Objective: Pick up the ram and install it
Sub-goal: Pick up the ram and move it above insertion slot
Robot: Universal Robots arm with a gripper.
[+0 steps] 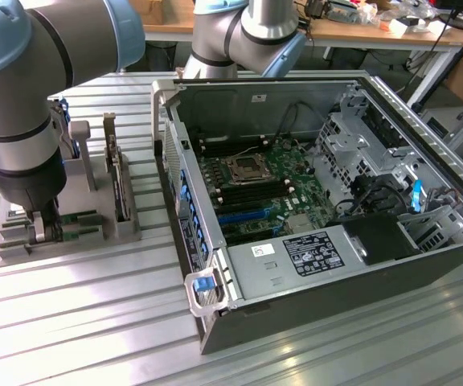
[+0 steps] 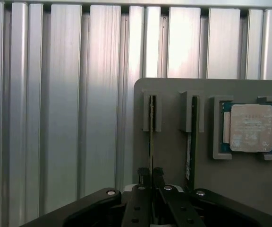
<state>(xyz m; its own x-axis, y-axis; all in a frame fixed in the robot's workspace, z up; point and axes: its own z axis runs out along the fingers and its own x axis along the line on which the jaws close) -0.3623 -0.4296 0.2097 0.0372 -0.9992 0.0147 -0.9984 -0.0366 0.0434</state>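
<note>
- The ribbed aluminium table [image 1: 95, 322] carries everything. In the exterior view it has wide bare room from six round to eight o'clock.
- The computer case [image 1: 424, 121] lies on its side at three o'clock with its open face up, probably so the motherboard [image 1: 264, 185] can be reached from above. Its raised walls are edges that anything going in must clear.
- The arm [image 1: 22, 121] stands at nine o'clock and reaches straight down onto the fixture.
- The grey fixture [image 1: 127, 229] sits just beside the case's nine-o'clock wall. Its slots keep parts standing on edge, presumably so both faces stay free for a grasp.
- The expansion card [image 1: 117, 173] stands upright in the fixture, at two o'clock from where the arm meets it, near but apart.
- The ram [image 2: 151, 137] stands on edge and seems seated in its slot. The second stick [image 2: 191, 142] is in the neighbouring slot, with a gap between them.
- The gripper [image 2: 151, 174] pinches the ram, one finger on each face.
- The processor chip [image 2: 251, 127] lies flat in its pocket, beyond the second stick.
</note>
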